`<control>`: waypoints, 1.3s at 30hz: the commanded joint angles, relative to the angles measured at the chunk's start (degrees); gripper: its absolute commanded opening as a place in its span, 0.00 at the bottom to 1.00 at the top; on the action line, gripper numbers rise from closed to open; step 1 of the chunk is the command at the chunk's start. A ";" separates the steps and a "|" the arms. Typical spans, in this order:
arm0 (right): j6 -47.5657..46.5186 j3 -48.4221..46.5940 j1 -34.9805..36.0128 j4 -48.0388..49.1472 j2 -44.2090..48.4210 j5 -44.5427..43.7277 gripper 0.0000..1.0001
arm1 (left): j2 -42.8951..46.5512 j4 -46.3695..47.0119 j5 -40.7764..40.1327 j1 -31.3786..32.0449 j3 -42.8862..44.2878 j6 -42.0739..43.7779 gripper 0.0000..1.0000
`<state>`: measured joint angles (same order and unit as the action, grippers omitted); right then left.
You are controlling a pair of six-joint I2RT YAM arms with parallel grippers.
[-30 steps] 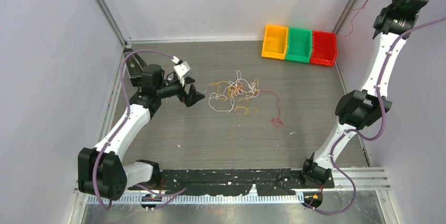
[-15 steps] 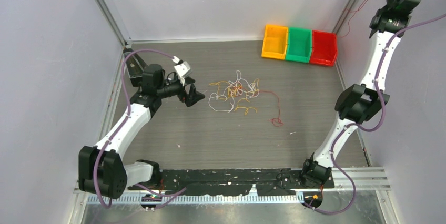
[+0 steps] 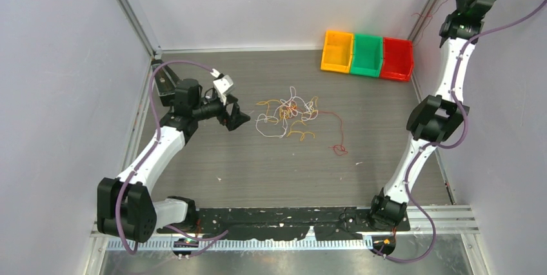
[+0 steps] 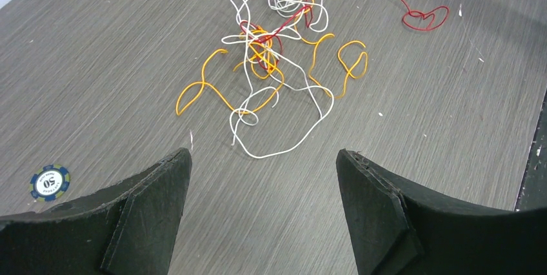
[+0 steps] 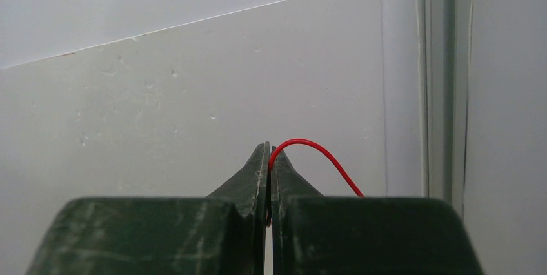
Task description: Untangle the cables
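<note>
Your right gripper (image 5: 268, 152) has its dark flat jaws pressed together on one thin red wire (image 5: 320, 154), which arcs off rightward. That arm has swung lower and leftward since a second ago. Your left gripper (image 4: 263, 153) gapes wide, holding nothing, just short of the loose tangle of thin red, white and orange cables (image 4: 271, 55), perhaps four strands, on the grey wood-grain table (image 4: 116, 68). Three plastic bins (image 3: 366, 55) stand beyond.

Open tabletop (image 3: 258, 165) rings the cables (image 3: 287, 117); three bins (image 3: 367, 55) stand against the far-right wall.
</note>
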<state>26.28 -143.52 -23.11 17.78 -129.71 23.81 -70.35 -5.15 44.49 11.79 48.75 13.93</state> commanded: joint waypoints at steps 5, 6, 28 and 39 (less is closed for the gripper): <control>-8.72 2.69 1.04 4.21 0.17 -0.31 0.05 | 0.56 -0.38 -0.38 -0.68 -0.61 0.72 0.84; -9.20 4.60 1.01 4.07 0.36 0.45 0.05 | 0.44 -0.39 -0.35 -0.69 -0.69 0.74 0.84; -16.76 19.81 1.21 -13.80 -3.02 8.57 0.05 | -0.46 -0.65 -0.46 -1.24 -1.20 0.83 0.84; -28.25 21.54 1.50 -26.29 -5.70 4.06 0.05 | -1.54 -1.42 -0.53 -1.63 -0.93 0.92 0.84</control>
<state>3.68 -122.48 -21.96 -4.40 -134.74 30.06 -71.53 -6.42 44.01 10.57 47.68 13.98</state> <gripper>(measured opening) 0.067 0.838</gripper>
